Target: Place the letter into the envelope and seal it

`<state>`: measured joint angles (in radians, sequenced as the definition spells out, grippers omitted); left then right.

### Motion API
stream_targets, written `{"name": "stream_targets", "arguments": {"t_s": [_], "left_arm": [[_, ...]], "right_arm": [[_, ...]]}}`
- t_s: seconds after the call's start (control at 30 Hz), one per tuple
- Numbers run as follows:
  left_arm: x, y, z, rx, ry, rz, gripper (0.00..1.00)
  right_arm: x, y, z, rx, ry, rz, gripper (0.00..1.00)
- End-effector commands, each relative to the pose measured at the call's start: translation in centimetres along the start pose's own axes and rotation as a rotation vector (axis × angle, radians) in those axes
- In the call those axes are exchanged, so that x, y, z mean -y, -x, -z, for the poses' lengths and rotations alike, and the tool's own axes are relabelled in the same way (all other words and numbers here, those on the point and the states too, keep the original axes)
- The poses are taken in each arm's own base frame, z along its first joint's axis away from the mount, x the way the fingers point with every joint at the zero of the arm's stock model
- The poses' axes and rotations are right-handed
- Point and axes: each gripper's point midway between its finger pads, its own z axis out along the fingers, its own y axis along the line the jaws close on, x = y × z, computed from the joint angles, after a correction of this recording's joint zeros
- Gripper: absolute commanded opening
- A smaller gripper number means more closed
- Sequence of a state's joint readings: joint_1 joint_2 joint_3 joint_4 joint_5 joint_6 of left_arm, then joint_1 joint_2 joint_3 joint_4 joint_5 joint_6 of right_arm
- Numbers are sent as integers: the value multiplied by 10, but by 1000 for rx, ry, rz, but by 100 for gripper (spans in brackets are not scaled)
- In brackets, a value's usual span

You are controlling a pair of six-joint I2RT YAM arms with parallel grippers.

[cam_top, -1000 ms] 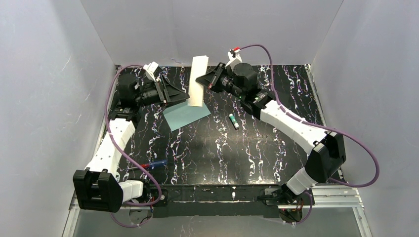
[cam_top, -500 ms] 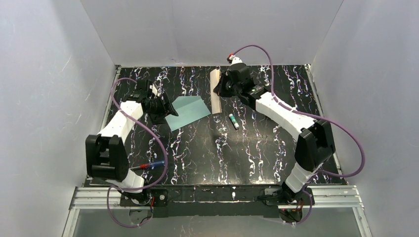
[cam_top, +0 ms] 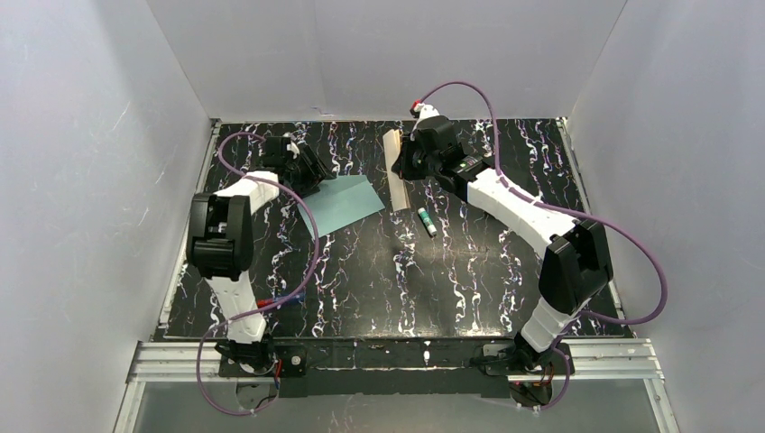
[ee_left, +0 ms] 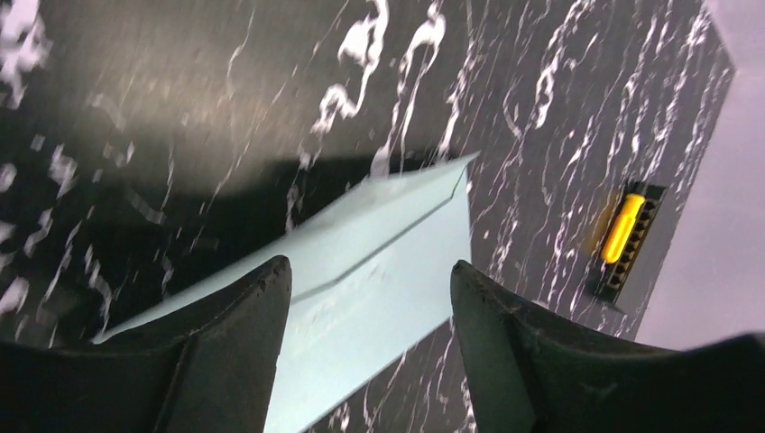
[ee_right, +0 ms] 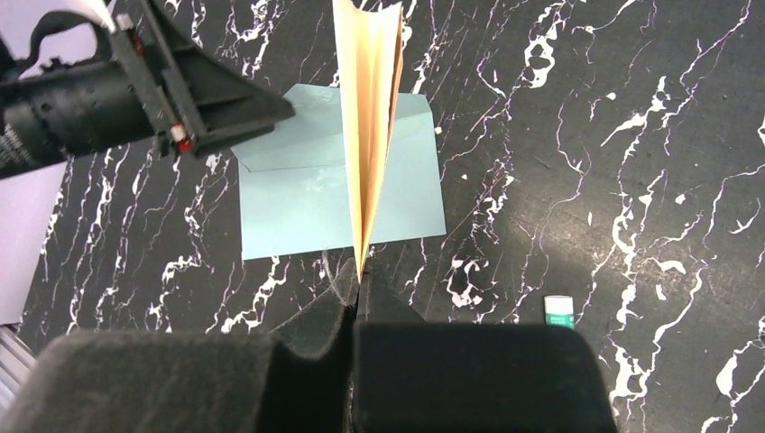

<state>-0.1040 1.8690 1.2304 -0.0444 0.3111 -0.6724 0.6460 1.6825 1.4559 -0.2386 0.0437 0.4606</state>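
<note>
The pale teal envelope [cam_top: 343,204] lies flat on the black marbled table, also visible in the right wrist view [ee_right: 307,203] and in the left wrist view [ee_left: 379,271]. My right gripper [cam_top: 408,168] [ee_right: 359,281] is shut on the right long edge of the tan folded letter [cam_top: 394,170] [ee_right: 370,108]. The letter stands upright and edge-on just right of the envelope's far side. My left gripper [cam_top: 307,173] [ee_left: 370,266] [ee_right: 275,113] is open over the envelope's far left corner, with nothing between its fingers. I cannot tell whether it touches the paper.
A small white and green glue stick [cam_top: 427,221] [ee_right: 559,309] lies right of the envelope. A blue and red pen [cam_top: 278,301] lies near the left arm's base. A black block with a yellow part [ee_left: 625,230] sits by the wall. Grey walls close in three sides.
The left arm has come down and its gripper has moved to the envelope's far left corner. The right gripper turned the letter edge-on and lowered it beside the envelope, then held still.
</note>
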Motion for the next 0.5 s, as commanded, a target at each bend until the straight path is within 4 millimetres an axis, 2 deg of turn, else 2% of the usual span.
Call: {"name": "stream_targets", "arguments": {"t_s": [0.0, 0.17, 0.47], "left_arm": [[49, 51, -8, 138, -173, -33, 62], [42, 65, -23, 174, -135, -40, 59], [31, 38, -48, 77, -117, -9, 55]], "right_arm": [[-11, 24, 11, 51, 42, 50, 1], [-5, 23, 2, 26, 33, 44, 1], [3, 26, -8, 6, 56, 21, 1]]}}
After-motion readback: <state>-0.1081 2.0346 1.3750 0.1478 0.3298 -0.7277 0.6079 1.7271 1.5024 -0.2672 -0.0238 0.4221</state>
